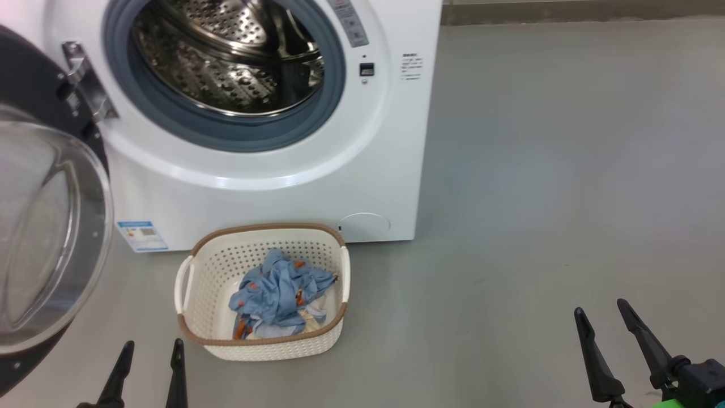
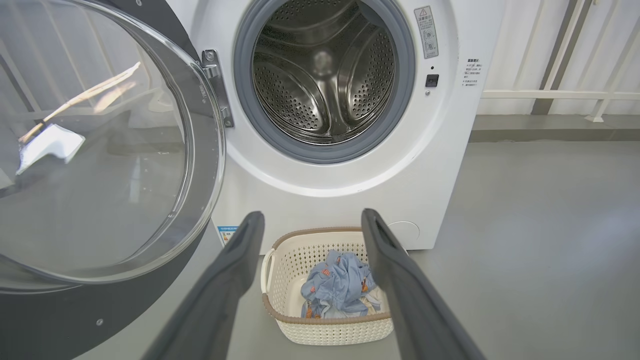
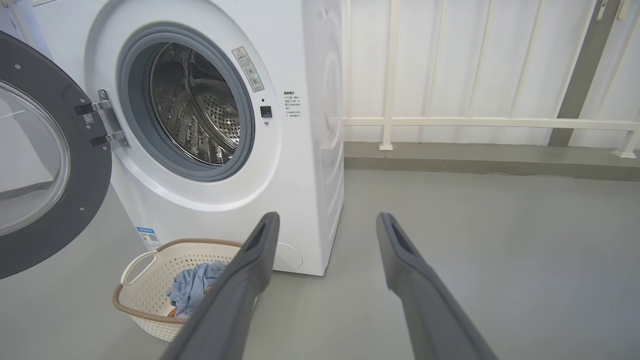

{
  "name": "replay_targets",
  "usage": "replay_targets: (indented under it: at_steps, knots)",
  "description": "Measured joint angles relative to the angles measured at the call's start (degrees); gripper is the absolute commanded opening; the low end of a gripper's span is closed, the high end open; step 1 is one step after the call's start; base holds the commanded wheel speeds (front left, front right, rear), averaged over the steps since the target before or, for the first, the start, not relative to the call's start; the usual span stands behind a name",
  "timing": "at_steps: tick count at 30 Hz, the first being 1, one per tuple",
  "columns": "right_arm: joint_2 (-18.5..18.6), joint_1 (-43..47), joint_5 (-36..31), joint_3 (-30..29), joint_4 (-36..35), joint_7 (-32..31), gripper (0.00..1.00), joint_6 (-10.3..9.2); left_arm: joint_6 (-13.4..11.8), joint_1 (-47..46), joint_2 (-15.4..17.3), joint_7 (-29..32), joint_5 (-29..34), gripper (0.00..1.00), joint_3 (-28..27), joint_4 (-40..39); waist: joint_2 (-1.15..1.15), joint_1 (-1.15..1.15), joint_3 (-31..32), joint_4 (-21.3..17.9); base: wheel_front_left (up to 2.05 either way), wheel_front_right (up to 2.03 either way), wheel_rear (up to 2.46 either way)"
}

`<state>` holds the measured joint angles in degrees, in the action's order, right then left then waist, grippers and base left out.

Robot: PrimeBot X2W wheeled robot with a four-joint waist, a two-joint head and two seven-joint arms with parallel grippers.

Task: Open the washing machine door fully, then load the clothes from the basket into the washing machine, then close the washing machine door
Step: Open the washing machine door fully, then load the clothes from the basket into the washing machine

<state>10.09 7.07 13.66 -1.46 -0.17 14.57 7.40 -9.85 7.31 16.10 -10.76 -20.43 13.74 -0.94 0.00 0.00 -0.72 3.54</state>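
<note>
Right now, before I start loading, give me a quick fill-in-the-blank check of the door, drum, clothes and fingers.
The door of the washing machine stands ____.
Its drum is ____.
The blue clothes lie in the ____.
The left fingers and right fingers are spread and hold ____.
Missing words: open; empty; basket; nothing.

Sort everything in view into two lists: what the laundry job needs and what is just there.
Needed for the job: washing machine; its open door; basket; clothes lying in the basket.

Just there: blue sticker on the machine's front; white railing behind; grey floor.
</note>
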Motion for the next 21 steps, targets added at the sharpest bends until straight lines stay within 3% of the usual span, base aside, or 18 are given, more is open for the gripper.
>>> replay_targets:
  at_steps: [11, 21]
  knots:
    - [0.03, 0.76, -0.58, 0.30, -0.77, 0.00, 1.00, 0.00, -0.53, -0.53, -0.15, -0.15, -0.34, 1.00, -0.05, 1.21, 0.00, 0.00, 1.36, -3.60, 0.00, 0.00, 0.00]
    - [0.02, 1.19, -0.57, 0.22, -0.78, 0.00, 1.00, 0.00, -1.09, -0.41, 0.18, 0.02, -0.36, 1.00, -0.21, 1.53, 0.00, 0.00, 2.04, -3.11, 0.00, 0.00, 0.00]
